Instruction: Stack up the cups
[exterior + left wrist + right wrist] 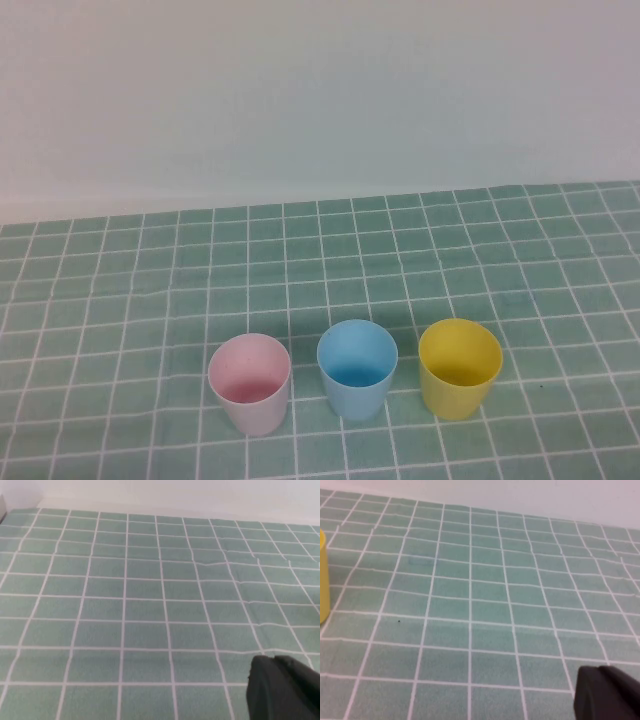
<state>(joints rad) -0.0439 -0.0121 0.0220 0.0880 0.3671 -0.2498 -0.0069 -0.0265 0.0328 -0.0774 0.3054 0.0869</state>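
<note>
Nearest the camera in the high view, a row of three cups low on the green checked surface (120,260), all upright, mouths up, none nested yet. Left to right: pink cup (250,383), blue cup (357,368), yellow cup (459,367). They stand near each other with small gaps between them; no two touch.

Neither of my arms shows from up high. The left gripper (280,690) appears only as a dark tip at the edge of the left wrist view, over bare checked cloth with no cup in that view, and those jaws stand closed on nothing. The right gripper (607,692) is likewise just a dark corner in the right wrist view; its jaws are closed too.

Here's what the next move hangs on: the right wrist camera catches a sliver of the yellow cup (323,575) at its frame edge, so my right arm looks nearer to that end of the row. From the blue cup, yellow sits at three o'clock and pink at nine o'clock in the high view. Each cup's long axis is vertical, so I judge a grasp at the rim, lift, and drop into the neighbour. Nothing is stacked so far.
</note>
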